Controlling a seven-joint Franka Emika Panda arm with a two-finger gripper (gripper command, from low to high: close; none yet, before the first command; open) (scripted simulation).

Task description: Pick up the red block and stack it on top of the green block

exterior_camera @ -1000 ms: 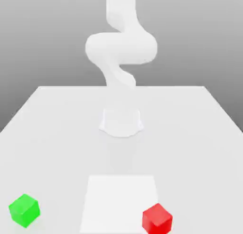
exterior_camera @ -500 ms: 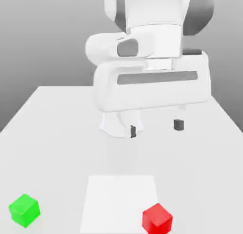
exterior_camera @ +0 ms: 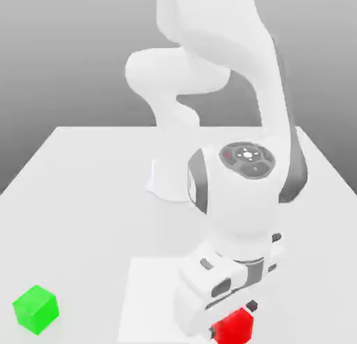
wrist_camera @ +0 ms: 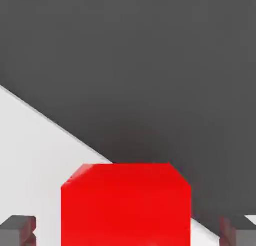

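The arm has swung down to the lower right of the exterior view, and its gripper point(exterior_camera: 233, 320) now sits over the red block point(exterior_camera: 233, 328), which rests on the table point(exterior_camera: 84, 196) near the frame's bottom edge. In the hand view the red block point(wrist_camera: 126, 205) lies squarely between the two dark fingertips point(wrist_camera: 17, 230), one at either lower corner, each with a small gap to the block's sides. The jaws straddle it, apparently closing, but a firm clamp cannot be confirmed. That centring seems meant to let both pads meet opposite faces evenly, so the block lifts without twisting.

The green block point(exterior_camera: 35, 310) waits at the lower left, well apart, with its top free for stacking.

A second ago the arm stood upright at the back, the red block uncovered; half a second ago the hand hung high with fingers wide apart
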